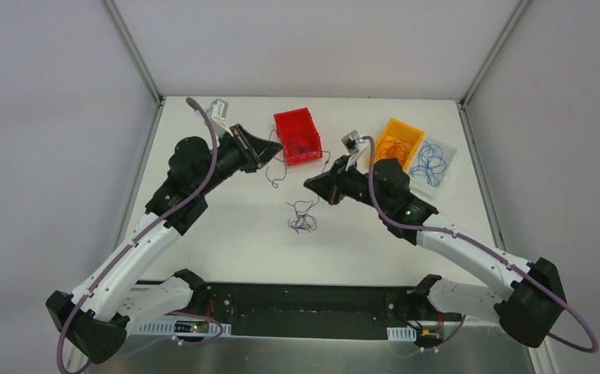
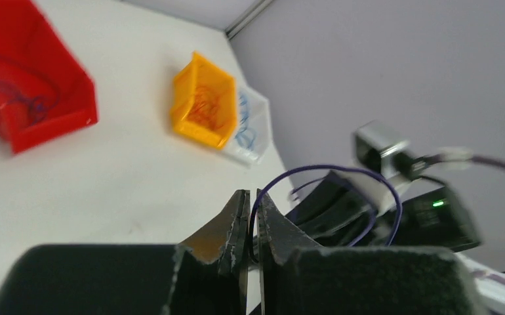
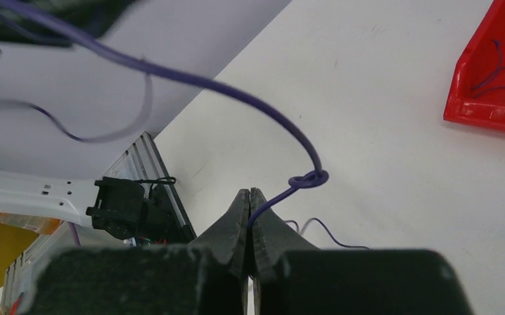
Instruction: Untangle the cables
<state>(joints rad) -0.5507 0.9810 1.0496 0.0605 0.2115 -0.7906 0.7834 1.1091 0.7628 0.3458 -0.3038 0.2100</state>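
Left gripper [image 2: 250,195], right gripper [image 3: 250,192]: each pinched shut on the purple cable [image 3: 237,93], strung on the near side of red bin [image 1: 295,114]. Knot [image 3: 309,178] by right jaws. Risk: pulling apart may cinch knot; thin strand may slip free.

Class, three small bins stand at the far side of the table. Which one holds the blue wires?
The clear plastic bin, rightmost, beside the orange plastic bin, which holds orange wires.

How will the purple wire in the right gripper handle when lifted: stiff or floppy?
Probably floppy yet springy: the purple wire arcs freely from the shut right gripper. Likely very light, being hair-thin. Its knot may tighten under pull.
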